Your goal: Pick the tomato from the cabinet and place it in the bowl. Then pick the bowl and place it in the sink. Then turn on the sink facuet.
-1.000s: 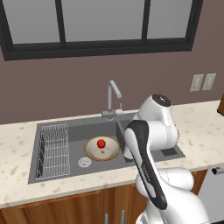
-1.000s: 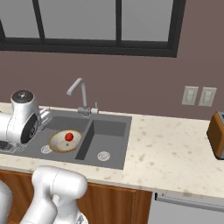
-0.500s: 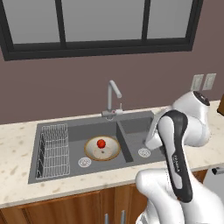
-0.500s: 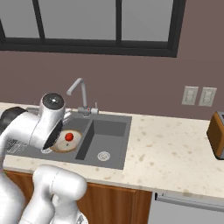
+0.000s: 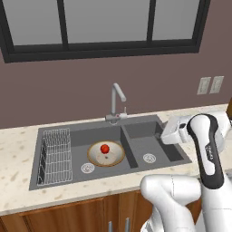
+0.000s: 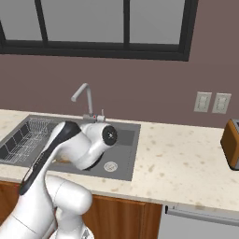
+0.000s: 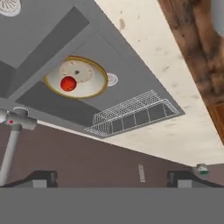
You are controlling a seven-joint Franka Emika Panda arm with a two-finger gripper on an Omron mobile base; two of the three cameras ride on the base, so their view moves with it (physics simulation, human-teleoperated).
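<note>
In the left base view, the white arm rises at the lower right, and its hand lies over the counter edge just right of the sink. The gripper appears in the hand view as two dark finger tips at the bottom edge, set far apart with nothing between them, so the jaws stand wide.

The dark grey sink has two basins. The bowl, cream inside with a tan rim, sits on the floor of the left basin, beside that basin's round silver drain. The tomato rests inside the bowl, near its middle; the hand view shows the same arrangement, tomato in bowl. The wire rack occupies the left end of the same basin. The right basin holds a second drain.

The sink faucet stands upright behind the divider between the basins, its angled spout reaching forward and right. Farther back are the brown wall, wall outlets and a dark-framed window. A toaster stands at the counter's right end in the right base view.
</note>
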